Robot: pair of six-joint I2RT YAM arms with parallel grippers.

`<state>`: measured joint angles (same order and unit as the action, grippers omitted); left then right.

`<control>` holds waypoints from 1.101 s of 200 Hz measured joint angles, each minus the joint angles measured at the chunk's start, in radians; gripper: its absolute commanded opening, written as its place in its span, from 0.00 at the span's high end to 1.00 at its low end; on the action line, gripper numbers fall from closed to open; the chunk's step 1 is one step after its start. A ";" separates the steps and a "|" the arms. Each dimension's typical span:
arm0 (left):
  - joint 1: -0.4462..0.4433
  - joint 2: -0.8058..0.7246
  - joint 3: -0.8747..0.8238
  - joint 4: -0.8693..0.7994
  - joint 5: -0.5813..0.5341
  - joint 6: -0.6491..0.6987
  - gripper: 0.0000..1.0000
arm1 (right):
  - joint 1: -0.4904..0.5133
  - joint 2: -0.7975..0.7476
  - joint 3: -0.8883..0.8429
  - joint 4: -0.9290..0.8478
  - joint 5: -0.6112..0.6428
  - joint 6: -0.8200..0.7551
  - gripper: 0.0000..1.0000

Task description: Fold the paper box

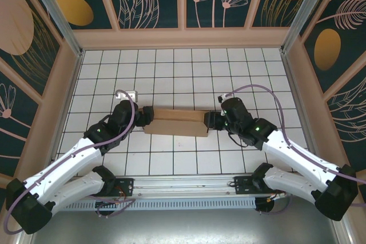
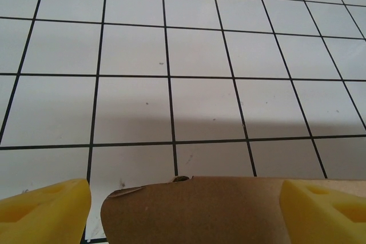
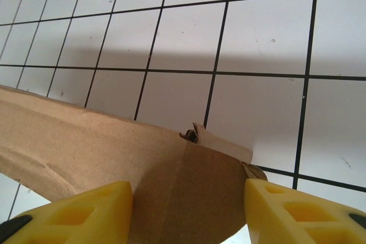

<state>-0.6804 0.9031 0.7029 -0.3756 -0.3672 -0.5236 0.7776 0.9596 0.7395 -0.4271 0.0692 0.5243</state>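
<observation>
I'm seeing long brown paper box (image 1: 176, 122) lying crosswise; left gripper (image 1: 145, 117) gaping around left end, right gripper (image 1: 209, 121) straddling right end, grip unclear.

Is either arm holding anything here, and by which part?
Left gripper: open around one end flap of the paper box, not holding. Right gripper: fingers flank the other end flap; whether they grip it cannot be told.

The box (image 3: 86, 141), brown cardboard, runs in from the left edge and ends in a rounded flap between the yellow fingers (image 3: 291, 212) of the right claw (image 3: 189, 207). Each finger sits right beside it; whether they press it is unclear. A small torn tab (image 3: 197, 132) sticks up at its far edge. Beneath lies the white gridded counter (image 3: 257, 101).
</observation>
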 measured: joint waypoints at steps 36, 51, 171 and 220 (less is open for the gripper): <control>0.000 0.000 -0.007 0.001 -0.008 0.000 0.15 | 0.012 0.005 0.000 0.001 0.024 -0.003 0.47; 0.000 0.000 -0.019 0.000 -0.007 0.000 0.17 | 0.015 0.005 0.000 0.001 0.029 -0.003 0.47; 0.018 -0.034 -0.131 0.160 0.108 -0.106 0.41 | 0.014 0.002 -0.039 0.085 0.014 0.010 0.54; 0.028 -0.072 -0.190 0.241 0.154 -0.162 0.52 | -0.055 -0.020 -0.124 0.228 -0.137 0.071 0.58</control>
<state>-0.6521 0.8307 0.5125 -0.1341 -0.2131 -0.6857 0.7227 0.9398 0.6155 -0.1989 -0.0673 0.5953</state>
